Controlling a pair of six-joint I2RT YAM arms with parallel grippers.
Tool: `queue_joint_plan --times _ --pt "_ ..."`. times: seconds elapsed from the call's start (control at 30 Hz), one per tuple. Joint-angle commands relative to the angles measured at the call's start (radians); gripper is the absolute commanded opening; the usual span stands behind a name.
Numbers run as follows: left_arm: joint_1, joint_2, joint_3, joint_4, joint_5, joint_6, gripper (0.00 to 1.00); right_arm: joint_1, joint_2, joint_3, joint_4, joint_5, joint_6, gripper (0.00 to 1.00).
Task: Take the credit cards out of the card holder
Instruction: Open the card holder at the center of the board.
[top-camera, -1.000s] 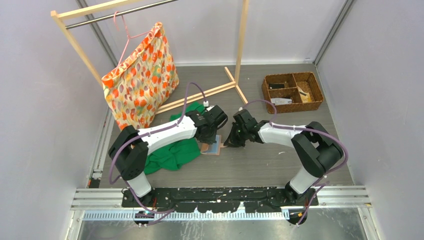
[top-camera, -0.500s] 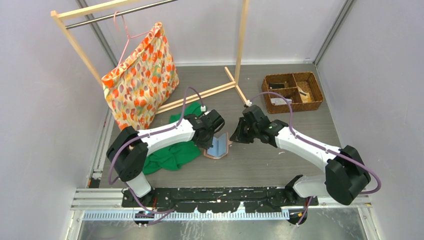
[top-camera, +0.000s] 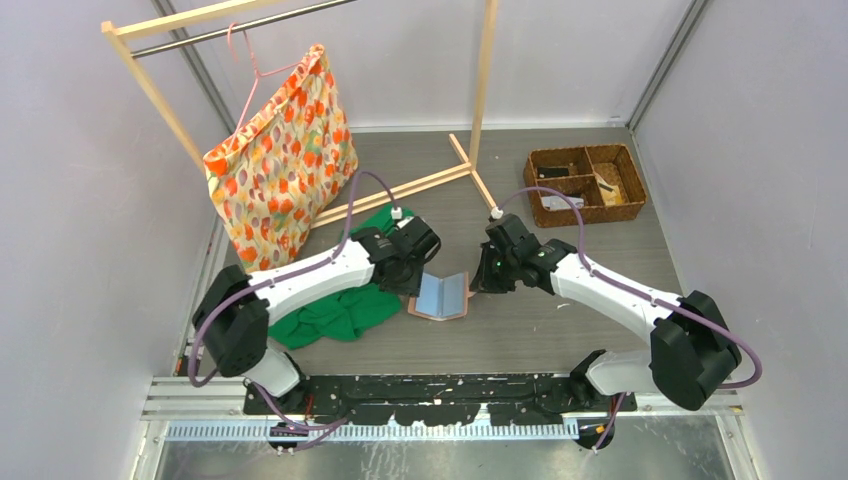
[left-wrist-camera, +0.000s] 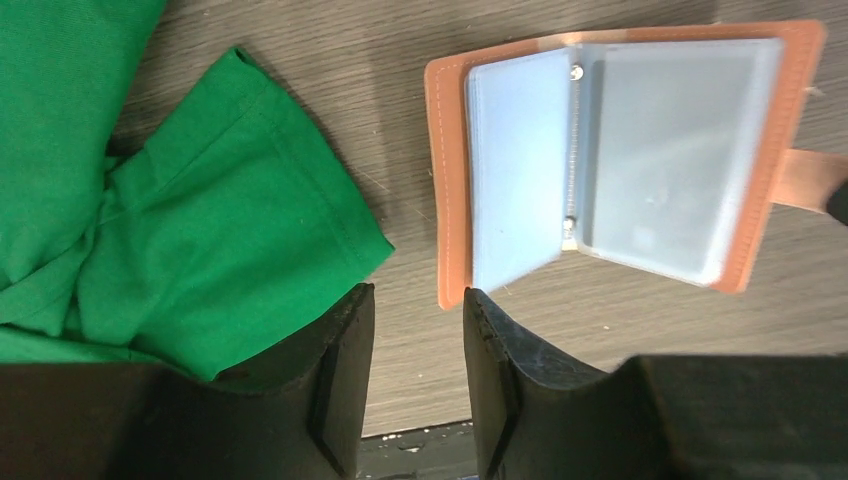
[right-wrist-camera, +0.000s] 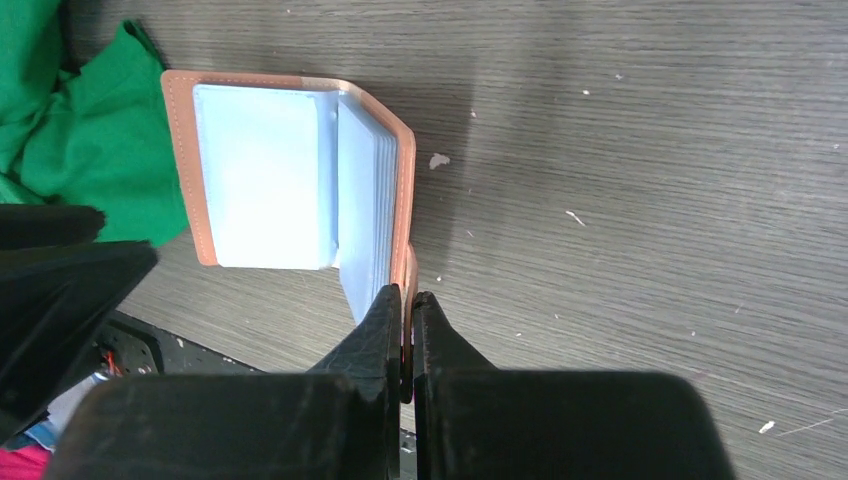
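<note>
Walls: I see plain pale lavender-grey walls (top-camera: 80, 200) on three sides.
Surface: the tabletop (top-camera: 520, 340) is dark grey wood grain, evenly lit on my feed.
Furniture: a light wooden frame (top-camera: 485, 80) carrying a metal rail (top-camera: 240, 27), far left.
Near edge: a metal track (top-camera: 690, 392).

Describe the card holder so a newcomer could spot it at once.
On the grey table, look between the left gripper and right gripper, beside the green cloth. The card holder sits open there: salmon-pink cover, pale blue sleeves inside, tab pinched by the right gripper.
</note>
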Motion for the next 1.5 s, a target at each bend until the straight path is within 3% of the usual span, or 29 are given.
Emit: queue_joint_plan --times 0.0,0.13,0.27,0.47,0.63,0.87,0.97,1.1,1.27,1.47 --pt "-0.002 -0.113 0.03 0.024 0.016 -0.054 0.4 0.0 -0.025 0.011 0.0 0.017 -0.018 0.01" --pt "-0.003 -0.178 -0.021 0.196 0.18 -0.031 0.39 0.0 -0.043 -0.002 0.012 0.029 -0.012 0.01" --pt "-0.002 -0.123 -0.019 0.277 0.331 -0.03 0.39 0.0 -0.046 -0.012 0.022 0.036 -0.007 0.01" --pt "0.042 0.033 -0.059 0.363 0.365 -0.037 0.36 0.0 -0.044 -0.027 0.027 0.047 -0.001 0.01" --pt "0.063 0.157 -0.086 0.43 0.449 -0.026 0.23 -0.002 -0.071 -0.061 0.015 0.132 -0.001 0.0" --pt "0.065 0.212 -0.081 0.375 0.37 -0.02 0.19 -0.001 -0.051 -0.093 0.001 0.158 0.006 0.01" --pt "0.064 0.23 -0.079 0.371 0.379 -0.025 0.17 -0.001 -0.055 -0.081 -0.007 0.157 0.021 0.14" --pt "0.064 0.225 -0.076 0.369 0.381 -0.034 0.16 -0.002 -0.102 -0.043 -0.027 0.16 0.052 0.39" --pt "0.064 0.195 -0.076 0.359 0.358 -0.038 0.16 -0.001 -0.167 -0.007 -0.029 0.164 0.105 0.43" --pt "0.064 0.195 -0.065 0.344 0.366 -0.034 0.16 -0.001 -0.179 -0.042 0.095 0.048 0.18 0.44"
